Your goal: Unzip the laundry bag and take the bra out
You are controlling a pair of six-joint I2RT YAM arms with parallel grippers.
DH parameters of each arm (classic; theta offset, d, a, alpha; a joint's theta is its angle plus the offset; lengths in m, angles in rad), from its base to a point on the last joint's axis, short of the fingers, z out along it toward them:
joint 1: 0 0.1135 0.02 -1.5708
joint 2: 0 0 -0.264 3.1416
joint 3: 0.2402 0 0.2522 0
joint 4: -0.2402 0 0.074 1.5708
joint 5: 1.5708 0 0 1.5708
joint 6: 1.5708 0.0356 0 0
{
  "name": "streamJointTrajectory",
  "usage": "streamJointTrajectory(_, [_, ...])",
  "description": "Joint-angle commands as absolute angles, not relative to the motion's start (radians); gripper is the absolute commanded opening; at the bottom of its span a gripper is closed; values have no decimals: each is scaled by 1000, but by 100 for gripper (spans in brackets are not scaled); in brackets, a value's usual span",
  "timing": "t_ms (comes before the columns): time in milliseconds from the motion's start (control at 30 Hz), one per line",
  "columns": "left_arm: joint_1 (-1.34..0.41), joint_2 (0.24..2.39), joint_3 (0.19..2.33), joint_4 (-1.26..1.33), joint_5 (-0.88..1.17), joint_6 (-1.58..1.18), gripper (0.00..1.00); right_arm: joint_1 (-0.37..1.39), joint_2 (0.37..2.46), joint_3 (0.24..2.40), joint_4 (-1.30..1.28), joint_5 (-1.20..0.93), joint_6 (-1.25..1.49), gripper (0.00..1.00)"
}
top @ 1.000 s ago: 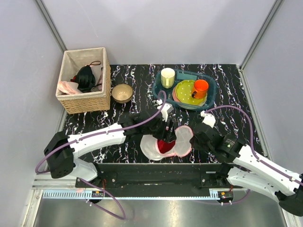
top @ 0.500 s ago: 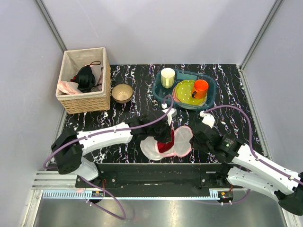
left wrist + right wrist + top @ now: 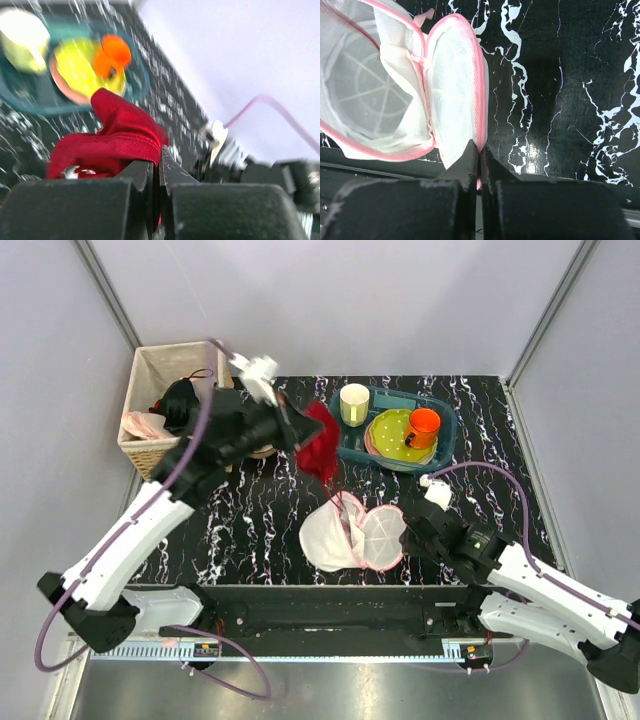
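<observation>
"Above the table, left of centre: what's the L gripper (image 3: 299,430) got?"

"The bra (image 3: 320,447). Fingers (image 3: 172,175) are pressed together on a fold of the red fabric & the rest hangs below, clear of the table (image 3: 250,520). Arm's up high, prob. so the straps clear the bag."

"And the bag?"

"Laundry bag (image 3: 352,537) lies at the near edge of the table, unzipped, w/ its flap folded open to the right. White mesh inside, w/ the bra's red straps still trailing into the open mouth."

"Why's the R gripper (image 3: 408,530) down there?"

"Pinning it, I'd say. Its fingers (image 3: 467,165) are closed tight on the pink trim of the open flap, so the bag doesn't lift w/ the bra."

"Does the top cam show that pinch?"

"Not really, too small from above. R wrist cam shows it plainly, plus the inside of the pouch. L wrist cam gives the pinch on the bra close up, a bit blurred, but no bag. Only the top cam shows the bra hanging between the bag & the dish tray (image 3: 451,435), w/ the basket (image 3: 180,455) off at back left."

"Task status?"

"Zip open, bra out bar the straps, so basically done, I reckon. What's left is freeing the straps & setting it down. Can't tell where."
</observation>
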State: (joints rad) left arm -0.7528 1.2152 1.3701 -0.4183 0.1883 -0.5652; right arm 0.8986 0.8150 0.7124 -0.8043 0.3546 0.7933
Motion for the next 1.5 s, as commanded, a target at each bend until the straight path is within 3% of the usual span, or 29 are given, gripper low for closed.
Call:
streamJointTrajectory(0, [-602, 1158, 1543, -410, 186, -583, 0, 905, 834, 733, -750, 354, 802, 0])
streamJointTrajectory(133, [-516, 1155, 1704, -468, -25, -482, 0, 904, 839, 736, -733, 351, 795, 0])
streamJointTrajectory(200, [-493, 1182, 1770, -494, -265, -419, 0, 905, 850, 739, -729, 345, 792, 0])
streamJointTrajectory(500, [-338, 1437, 2157, -515, -658, -186, 0, 905, 910, 752, -658, 302, 773, 0])
streamJointTrajectory(667, [-174, 1598, 2278, -511, -655, -190, 0, 905, 974, 790, -641, 279, 738, 0])
streamJointTrajectory(967, [110, 1845, 2370, -549, -352, -345, 0, 904, 1022, 795, -601, 264, 750, 0])
streamJointTrajectory(1233, [126, 2032, 2318, -590, -269, -414, 0, 907, 1051, 779, -569, 239, 759, 0])
streamJointTrajectory(1467, [114, 2063, 2186, -592, -233, -450, 0, 905, 1043, 770, -560, 245, 753, 0])
